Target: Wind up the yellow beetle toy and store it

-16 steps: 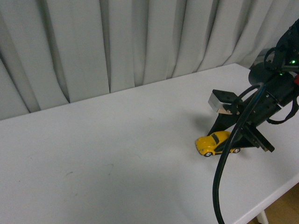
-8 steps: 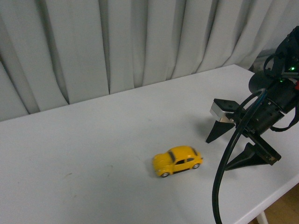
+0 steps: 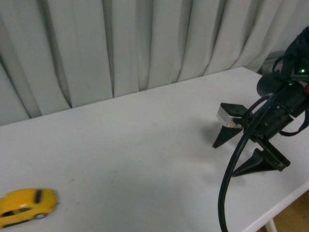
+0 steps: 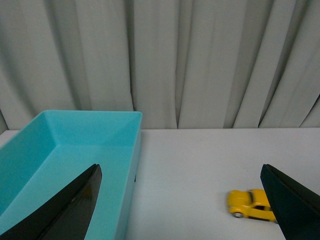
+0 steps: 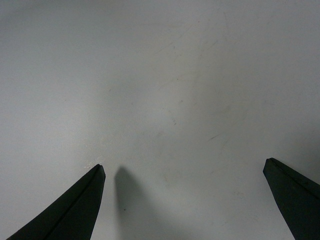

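Yellow catches the eye first: the yellow beetle toy sits at the near left of the white table, close to the front edge. Its outline is smeared with blur, so the wheels and windows barely read. It stands on its own, well apart from the right gripper, which hangs low over the tabletop at the near right with its two black fingers spread wide and empty. That arm's own camera shows only bare, faintly scuffed table in the gap, with one finger's shadow lying beside it. A thick black cable loops down from the arm towards the table's front edge. The left gripper shows only through its wrist camera. Its dark fingers stand far apart too, holding nothing, and past them lie the toy, partly tucked behind one finger, and a turquoise bin — open-topped, straight-walled. Bin and toy are well apart, with bare table between them. Farther back the tabletop runs plain to its far edge, and behind that pale grey curtains fall in heavy folds
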